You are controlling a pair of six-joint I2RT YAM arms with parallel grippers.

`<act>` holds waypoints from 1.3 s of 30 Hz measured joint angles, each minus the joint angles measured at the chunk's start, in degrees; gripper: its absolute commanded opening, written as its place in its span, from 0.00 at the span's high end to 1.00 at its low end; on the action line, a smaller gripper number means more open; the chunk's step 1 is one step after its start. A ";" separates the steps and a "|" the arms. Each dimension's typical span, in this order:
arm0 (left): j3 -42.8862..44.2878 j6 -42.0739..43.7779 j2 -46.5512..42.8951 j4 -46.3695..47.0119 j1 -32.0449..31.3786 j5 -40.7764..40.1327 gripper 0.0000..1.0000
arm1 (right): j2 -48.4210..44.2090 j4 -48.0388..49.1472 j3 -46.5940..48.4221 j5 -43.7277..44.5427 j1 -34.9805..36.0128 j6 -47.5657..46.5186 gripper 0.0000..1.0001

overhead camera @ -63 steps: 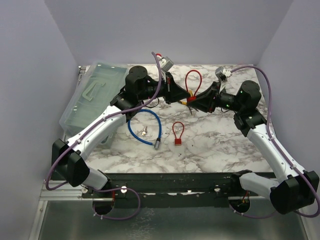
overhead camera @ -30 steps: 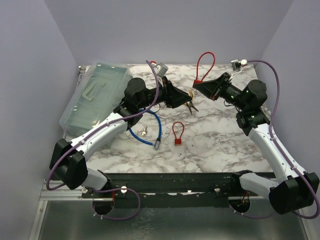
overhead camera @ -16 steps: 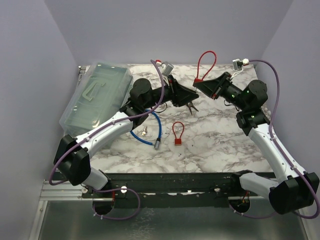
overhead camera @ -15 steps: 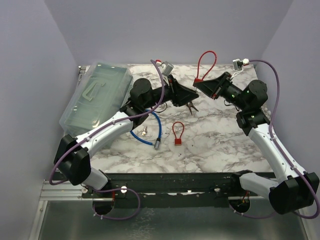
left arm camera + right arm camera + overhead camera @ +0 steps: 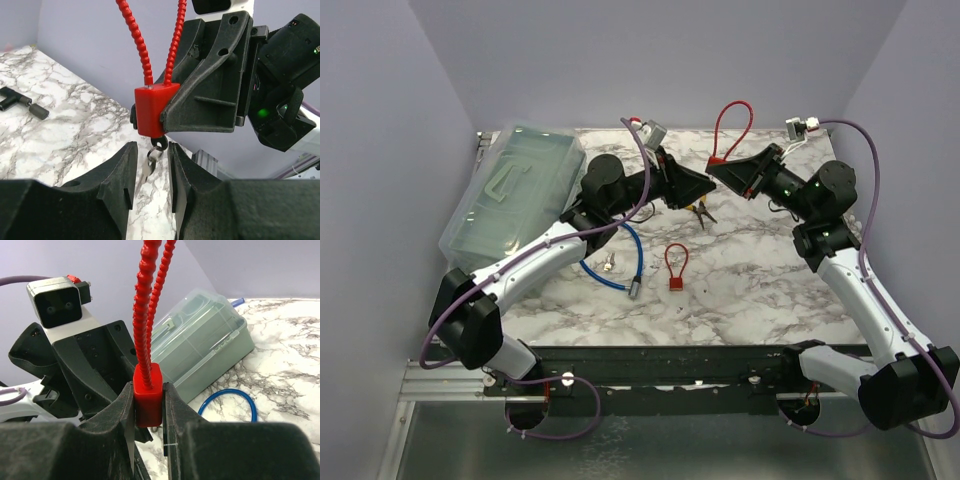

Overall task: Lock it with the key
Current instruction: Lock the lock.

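Observation:
My right gripper (image 5: pixel 718 172) is shut on the body of a red cable padlock (image 5: pixel 718 160) and holds it above the back of the table, its loop (image 5: pixel 732 122) pointing up. The right wrist view shows the red body (image 5: pixel 148 392) clamped between my right gripper's (image 5: pixel 148 402) pads. A black-headed key (image 5: pixel 159 144) sits in the lock's underside (image 5: pixel 154 109), with a ring and a second key hanging from it. My left gripper (image 5: pixel 151 150) is open just below the lock, one jaw on each side of the key, not touching it. It meets the lock from the left (image 5: pixel 704 185).
A clear plastic box (image 5: pixel 510 190) stands at the back left. A blue cable lock (image 5: pixel 610 255) with keys and a small red padlock (image 5: pixel 675 268) lie mid-table. Yellow-handled pliers (image 5: pixel 701 212) lie under the grippers. A black part (image 5: pixel 17 101) lies on the marble.
My right gripper lifted the red padlock a little higher and holds it still. My left gripper opened, and its jaws now flank the key.

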 measured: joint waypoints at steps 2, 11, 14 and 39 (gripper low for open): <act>-0.61 0.52 -0.70 -0.50 0.00 -0.35 0.62 | 0.00 0.00 0.00 0.00 0.00 -0.39 1.00; -1.14 1.29 -2.01 -1.66 0.02 -0.90 0.63 | -0.20 0.20 -0.02 -0.28 0.00 -1.38 1.00; -1.07 1.25 -2.12 -1.53 0.02 -0.87 0.64 | -0.24 0.22 -0.02 -0.52 0.00 -1.40 1.00; 0.20 -0.33 -0.72 -0.04 -0.02 -0.87 0.85 | -0.24 2.01 -1.11 -1.36 -0.26 0.72 1.00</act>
